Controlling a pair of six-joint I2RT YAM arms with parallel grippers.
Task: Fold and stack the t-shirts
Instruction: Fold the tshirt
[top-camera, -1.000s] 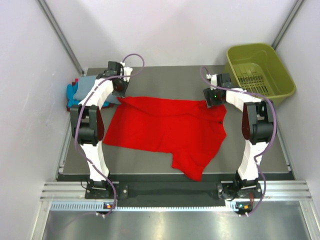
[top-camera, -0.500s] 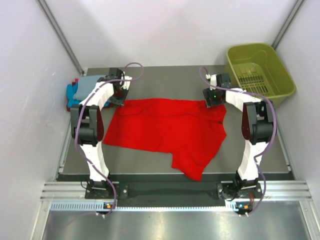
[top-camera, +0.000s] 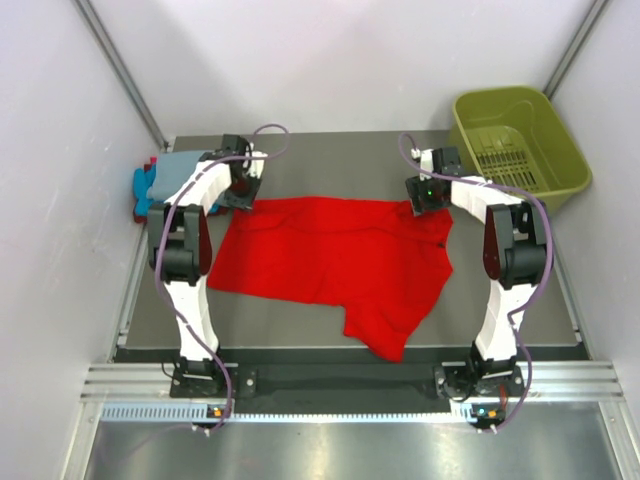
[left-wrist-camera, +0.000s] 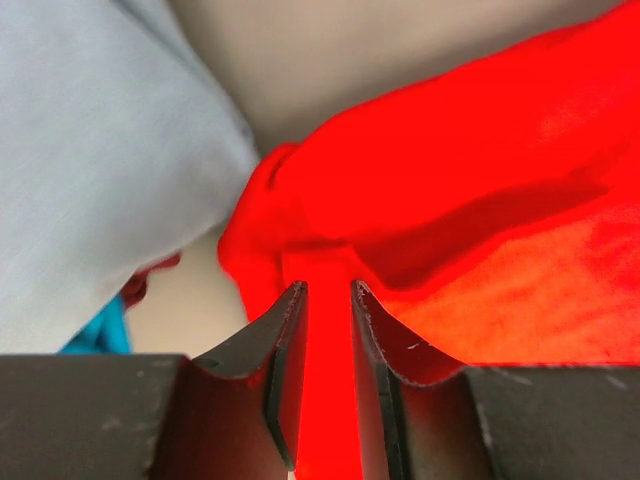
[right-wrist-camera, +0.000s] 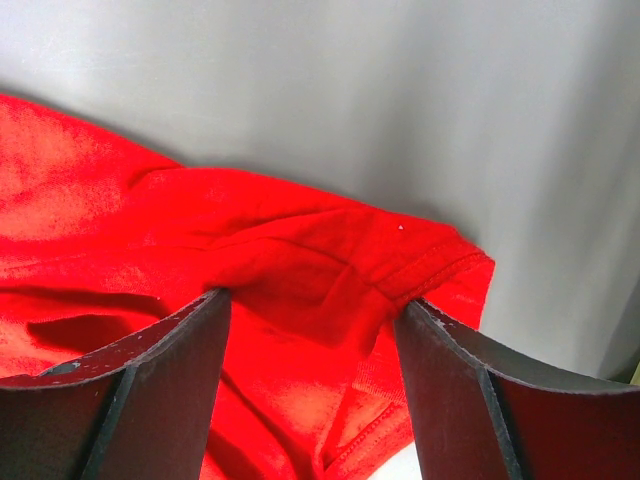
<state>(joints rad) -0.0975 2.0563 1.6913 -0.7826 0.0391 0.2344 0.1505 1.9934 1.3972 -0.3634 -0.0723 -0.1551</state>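
The red t-shirt lies spread across the middle of the table, with one part hanging toward the near edge. My left gripper is at its far left corner. In the left wrist view the left gripper is open by a narrow gap, with the red t-shirt showing in the gap. My right gripper is at the far right corner. Seen from the right wrist, the right gripper stands wide open over a hemmed fold of the red t-shirt. A grey-blue t-shirt lies folded on a turquoise one at the far left.
An olive-green plastic basket stands at the far right corner. White walls enclose the table on the left, right and far sides. In the left wrist view the grey-blue t-shirt lies close beside the red corner, with bare table behind.
The left gripper's jaws have parted from shut to a narrow gap, and its wrist has shifted slightly at the shirt's far left corner. The right arm and the rest of the shirt have stayed put, but the shirt's far left corner has been laid down.
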